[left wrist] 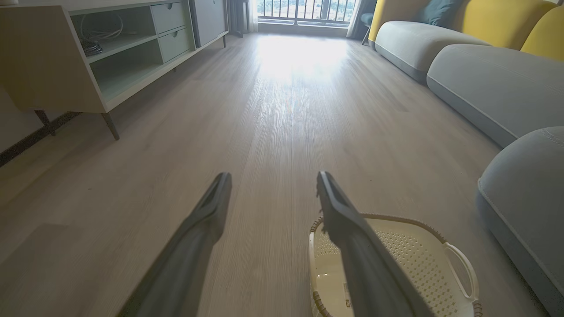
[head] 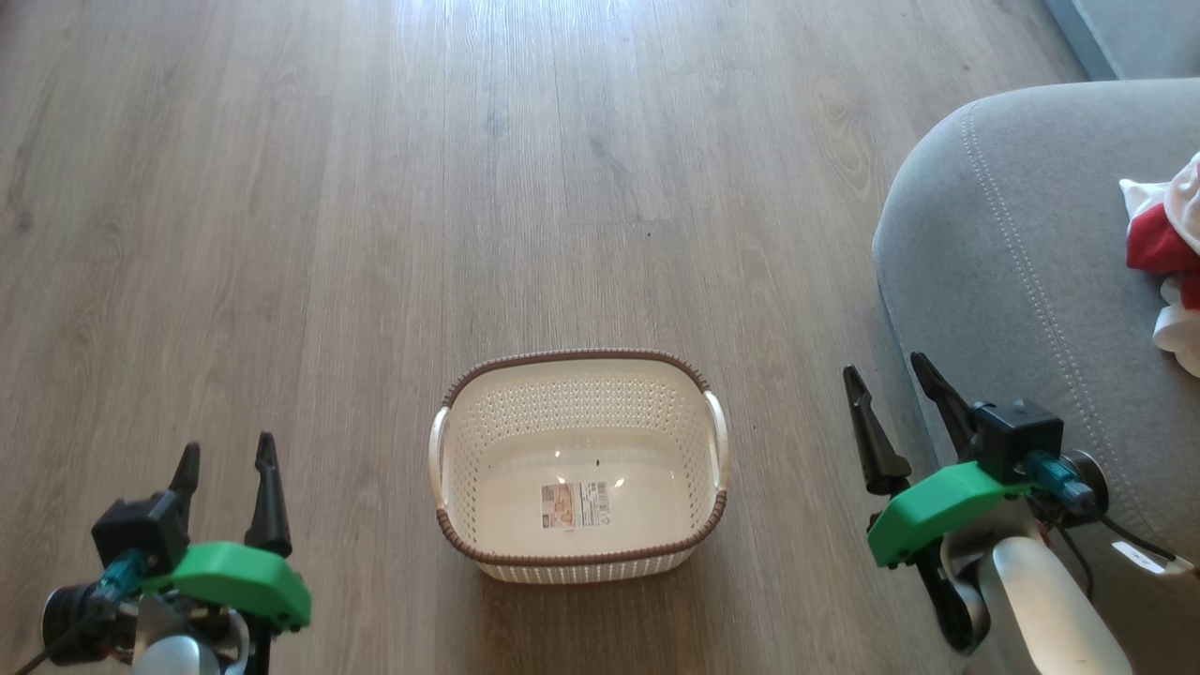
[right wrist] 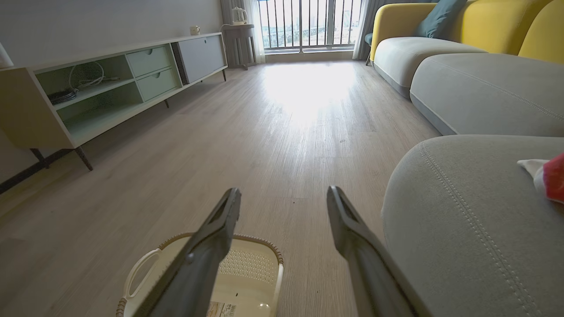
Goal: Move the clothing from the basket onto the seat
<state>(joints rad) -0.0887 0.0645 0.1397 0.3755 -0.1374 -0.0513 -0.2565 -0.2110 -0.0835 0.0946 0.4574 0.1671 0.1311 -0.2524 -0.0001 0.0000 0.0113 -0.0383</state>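
Basket (head: 572,405): cream, brown rim, standing upright on the wood floor (head: 375,187), a label (head: 575,504) on its bottom.
Seat (head: 1012,281): grey cushion, to the right of the basket.
Clothing (head: 1162,246): red and white, bunched on the seat at the head view's right edge, well apart from the basket.
Left gripper (head: 228,445): fingers spread, holding nothing, left of the basket.
Right gripper (head: 884,364): fingers spread, holding nothing, between basket and seat edge.

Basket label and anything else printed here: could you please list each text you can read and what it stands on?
Label on the inside bottom of the basket: printed, but too small and blurred to read.
Nothing else in these views carries text that can be read.
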